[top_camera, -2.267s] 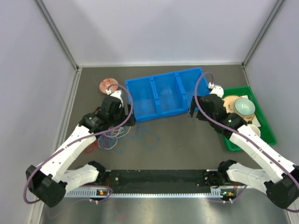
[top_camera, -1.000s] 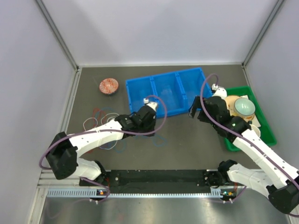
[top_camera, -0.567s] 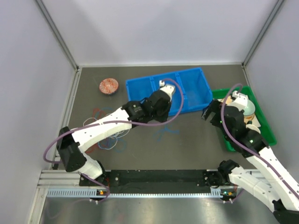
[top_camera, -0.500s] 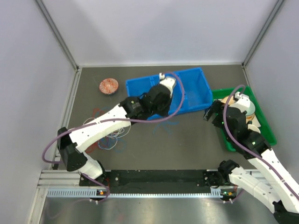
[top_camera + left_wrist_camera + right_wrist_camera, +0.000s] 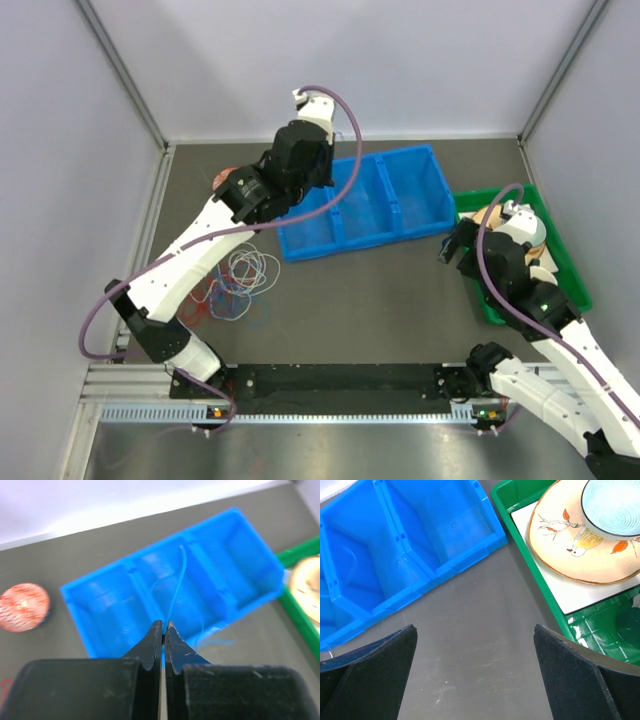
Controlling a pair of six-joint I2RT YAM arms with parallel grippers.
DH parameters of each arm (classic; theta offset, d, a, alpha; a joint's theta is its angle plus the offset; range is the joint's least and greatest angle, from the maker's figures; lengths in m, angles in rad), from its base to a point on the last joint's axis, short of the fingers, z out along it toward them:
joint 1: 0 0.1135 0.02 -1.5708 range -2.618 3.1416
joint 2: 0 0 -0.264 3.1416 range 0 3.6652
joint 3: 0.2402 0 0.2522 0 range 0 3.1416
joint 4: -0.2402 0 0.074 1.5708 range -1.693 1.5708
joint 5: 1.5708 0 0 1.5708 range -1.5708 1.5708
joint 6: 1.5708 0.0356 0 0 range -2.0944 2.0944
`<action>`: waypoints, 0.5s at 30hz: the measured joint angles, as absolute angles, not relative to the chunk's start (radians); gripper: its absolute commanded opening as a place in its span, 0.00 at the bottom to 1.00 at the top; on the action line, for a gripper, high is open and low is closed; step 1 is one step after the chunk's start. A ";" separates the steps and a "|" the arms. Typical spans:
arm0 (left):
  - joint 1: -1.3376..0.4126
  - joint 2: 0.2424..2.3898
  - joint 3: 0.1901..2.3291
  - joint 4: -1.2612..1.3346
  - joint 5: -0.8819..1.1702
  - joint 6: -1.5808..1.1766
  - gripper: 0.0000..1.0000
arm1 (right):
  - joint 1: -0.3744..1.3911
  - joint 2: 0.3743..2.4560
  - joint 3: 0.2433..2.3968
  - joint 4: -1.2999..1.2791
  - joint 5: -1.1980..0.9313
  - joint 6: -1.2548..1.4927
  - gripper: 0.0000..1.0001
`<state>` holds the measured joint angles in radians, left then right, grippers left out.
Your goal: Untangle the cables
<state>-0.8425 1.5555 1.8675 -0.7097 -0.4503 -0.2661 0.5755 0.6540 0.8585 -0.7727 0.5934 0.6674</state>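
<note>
Left pincer (image 5: 163, 626) pinches a thin blue cable (image 5: 176, 587) trailing over the blue bin (image 5: 100, 600); right pincer (image 5: 475, 630) apart

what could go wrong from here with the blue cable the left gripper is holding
1. The left gripper pinches the thin blue cable only at its very fingertips, so the cable could slip out.
2. The cable's tail appears to trail over the front wall of the blue bin onto the table, so it might snag on that wall or end up outside the bin.
</note>
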 measured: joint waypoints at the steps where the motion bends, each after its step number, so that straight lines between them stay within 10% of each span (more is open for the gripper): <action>1: -0.820 1.561 1.868 -0.709 -0.451 -0.263 0.00 | 0.575 0.651 0.859 -0.773 0.594 0.670 0.98; 15: -0.655 1.582 1.713 -0.628 -0.400 -0.308 0.00 | 0.575 0.646 0.859 -0.775 0.601 0.678 0.99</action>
